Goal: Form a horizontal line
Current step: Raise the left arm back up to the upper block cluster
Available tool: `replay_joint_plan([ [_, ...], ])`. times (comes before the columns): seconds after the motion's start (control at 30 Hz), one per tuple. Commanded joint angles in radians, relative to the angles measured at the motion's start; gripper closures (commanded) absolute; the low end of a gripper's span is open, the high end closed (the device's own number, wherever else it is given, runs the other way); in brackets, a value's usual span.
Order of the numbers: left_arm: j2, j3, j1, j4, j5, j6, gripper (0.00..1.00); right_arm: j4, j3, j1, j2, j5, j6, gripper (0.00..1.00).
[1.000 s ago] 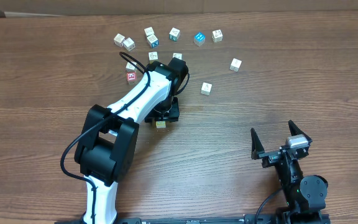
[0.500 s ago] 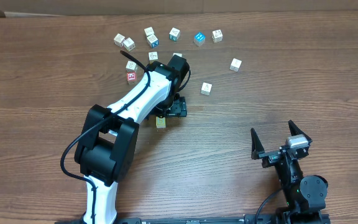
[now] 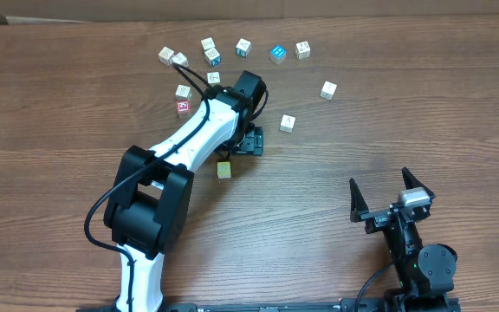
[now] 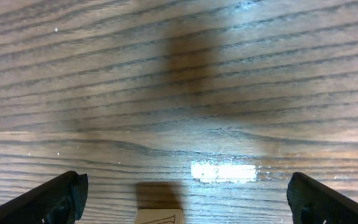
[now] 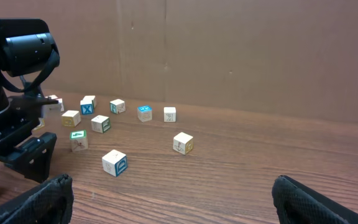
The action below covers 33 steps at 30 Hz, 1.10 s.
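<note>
- Left gripper (image 3: pixel 251 142) hovers over the desk (image 3: pixel 59 173) with jaws spread wide and nothing between them; the right gripper (image 3: pixel 388 201), equally wide and empty, sits well off to its right.
- Just behind it, toward the arm's base, the pale yellow cube (image 3: pixel 224 170) rests on the desk, touching neither finger.
- That cube looks placed, so the step in hand is probably fetching another.
- To its left lies the red-faced cube (image 3: pixel 183 107), well ahead the blue X cube (image 3: pixel 214 58); the next one needs a square grasp and a spot level beside the yellow.
</note>
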Motion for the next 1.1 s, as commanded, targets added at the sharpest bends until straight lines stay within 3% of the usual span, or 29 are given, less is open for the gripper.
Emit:
replay_joint_plan([
  [0.0, -0.018, 0.076, 0.021, -0.037, -0.017, 0.062, 0.0, 0.005, -0.01, -0.003, -0.01, 0.001, -0.002, 0.0],
  [0.33, -0.018, 0.533, 0.099, -0.155, 0.036, 0.062, 0.02, 0.005, -0.01, -0.003, -0.01, 0.001, -0.002, 0.0],
  [0.43, -0.018, 0.565, 0.097, -0.125, 0.072, 0.061, 0.25, 0.005, -0.01, -0.003, -0.01, 0.001, -0.002, 0.0],
  [0.5, -0.017, 0.565, 0.091, -0.098, 0.105, 0.061, 0.56, 0.005, -0.01, -0.003, -0.01, 0.001, -0.002, 0.0],
  [0.57, -0.011, 0.562, 0.084, -0.078, 0.129, 0.062, 0.81, 0.005, -0.01, -0.003, -0.01, 0.001, -0.002, 0.0],
  [0.63, -0.004, 0.559, 0.074, -0.059, 0.153, 0.062, 0.89, 0.005, -0.01, -0.003, -0.01, 0.001, -0.002, 0.0],
  [0.73, 0.002, 0.538, 0.049, -0.027, 0.155, 0.062, 0.89, 0.005, -0.01, -0.003, -0.01, 0.001, -0.002, 0.0],
  [0.9, 0.049, 0.537, 0.015, -0.034, 0.14, 0.062, 0.75, 0.005, -0.01, -0.003, -0.01, 0.001, -0.002, 0.0],
  [1.07, 0.112, 0.537, 0.005, -0.049, 0.116, 0.062, 0.77, 0.005, -0.01, -0.003, -0.01, 0.001, -0.002, 0.0],
])
